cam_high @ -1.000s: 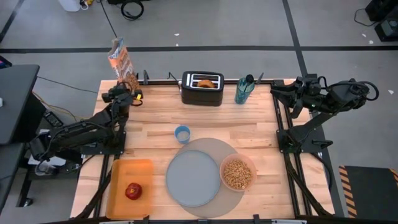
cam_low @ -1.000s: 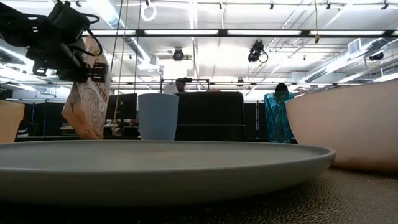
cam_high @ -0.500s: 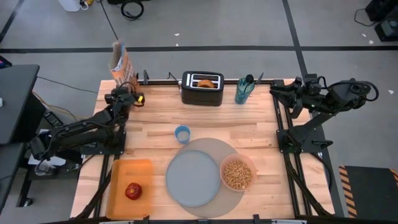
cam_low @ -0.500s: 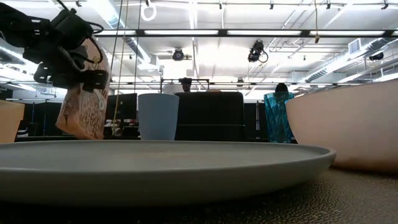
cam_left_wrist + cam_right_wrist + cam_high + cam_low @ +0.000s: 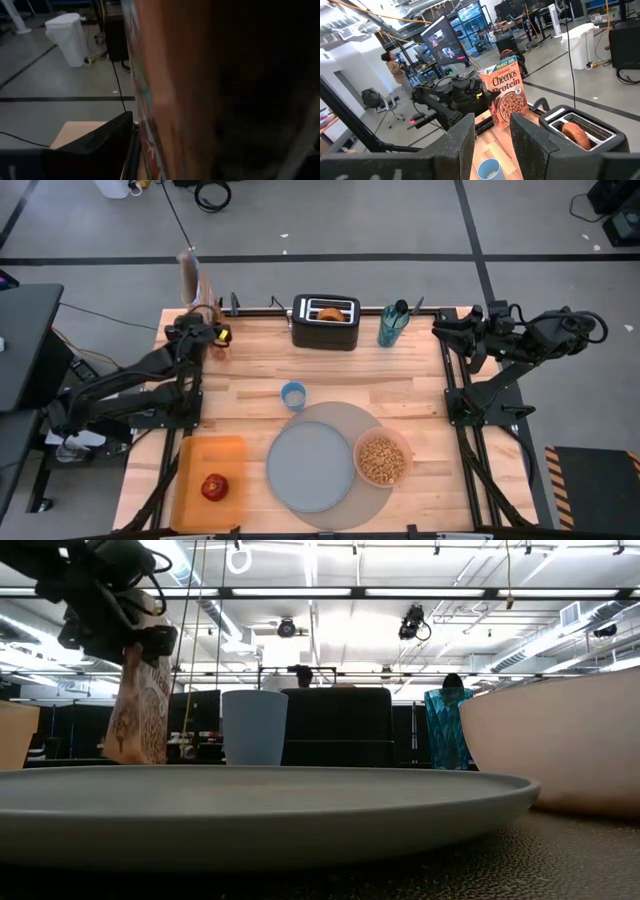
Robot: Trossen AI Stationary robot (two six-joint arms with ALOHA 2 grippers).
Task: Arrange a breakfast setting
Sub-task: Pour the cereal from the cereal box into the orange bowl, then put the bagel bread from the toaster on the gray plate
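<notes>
The left gripper is opening at a tall orange cardboard cereal box, apparently upright at the table's far left corner. The right gripper, fingers apart, waits at the far right, nearer the teal tumbler. The cereal-filled translucent pink bowl sits near the front edge.

Pale striped-wood counter; flat orange rectangular tray under red apple; round grey plate on larger grey mat; translucent pink bowl of tan cereal; black toaster; teal tumbler; orange printed cereal box.
</notes>
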